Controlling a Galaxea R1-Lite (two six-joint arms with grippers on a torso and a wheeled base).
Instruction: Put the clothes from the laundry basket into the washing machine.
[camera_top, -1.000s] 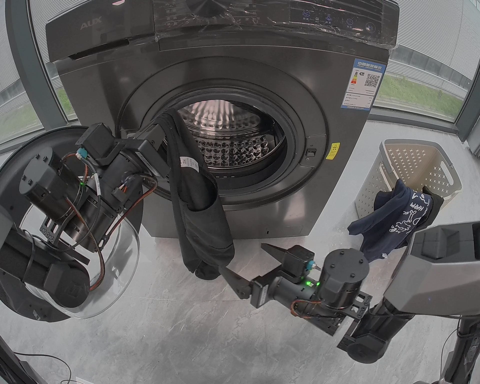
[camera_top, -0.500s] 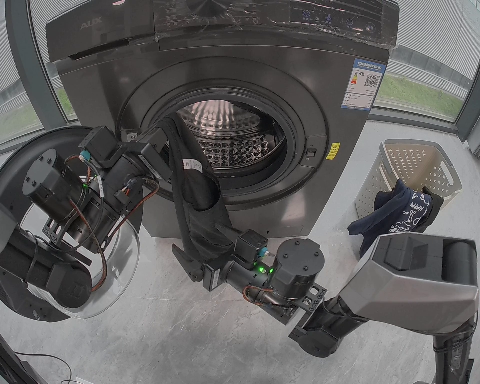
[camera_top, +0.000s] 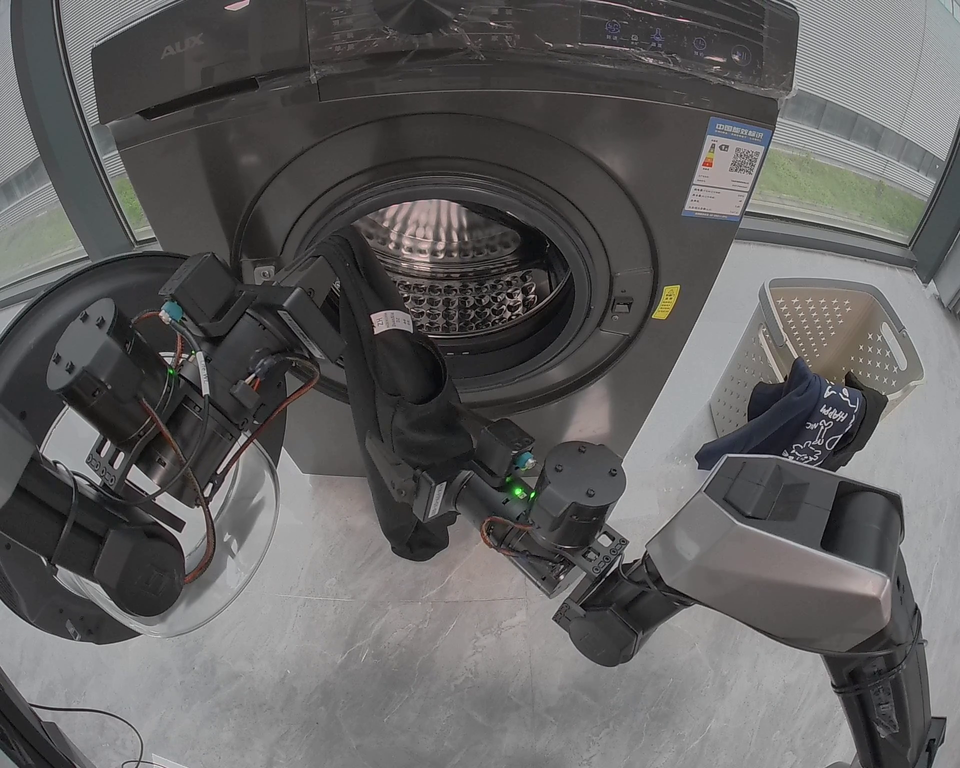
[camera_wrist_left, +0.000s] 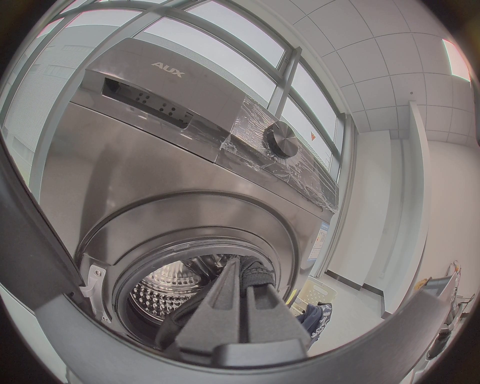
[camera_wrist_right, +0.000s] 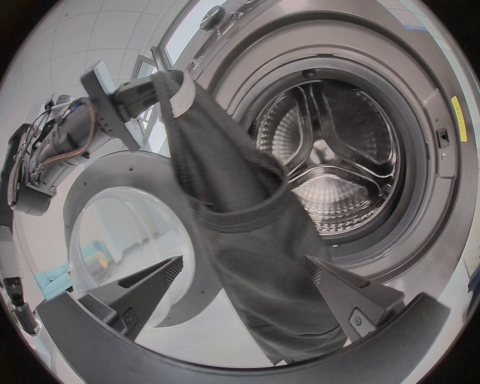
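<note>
Black garment at the drum mouth, one end effector clamped and one spread wide!
The left end effector (camera_top: 322, 268) pinches the top of the black garment (camera_top: 405, 400) tight at about 10 o'clock on the washing machine (camera_top: 640, 250) opening. The cloth hangs down over the front rim towards 7 o'clock, outside the steel drum (camera_top: 470, 270). Lower down, the right end effector (camera_wrist_right: 240, 264) is wide open, its jaws either side of the hanging cloth with nothing gripped. The round door (camera_top: 230, 520) stands open at 9 o'clock. At 4 o'clock from the opening, the laundry basket (camera_top: 830, 288) has a navy garment (camera_top: 800, 425) draped over its rim.
</note>
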